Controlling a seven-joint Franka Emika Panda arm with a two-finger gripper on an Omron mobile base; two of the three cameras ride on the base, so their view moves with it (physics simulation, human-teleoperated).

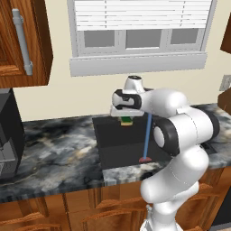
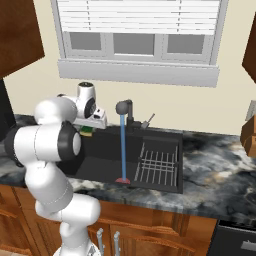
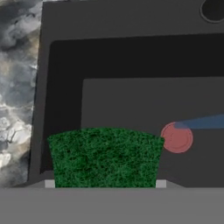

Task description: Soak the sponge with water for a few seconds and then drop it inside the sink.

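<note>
Sponge sits directly under the gripper, clamped between the closed fingers and hanging clear above the sink basin. In the left base view its green layer and a yellow strip show just below the hand; in the right base view the same sponge peeks out under the gripper, partly hidden by the arm. Hand view: the sponge's dark green face fills the space between the two light finger pads, so the gripper is gripping it across its width. Water runs as a thin blue vertical stream beside the gripper, apart from the sponge, not touching it in either base view. The water drops from the black faucet onto the red drain mark. In the hand view the drain mark lies just beyond the sponge's corner, with the stream meeting it from the side. A wire dish rack occupies the far half of the sink from the gripper. Marbled stone counter surrounds the basin.
</note>
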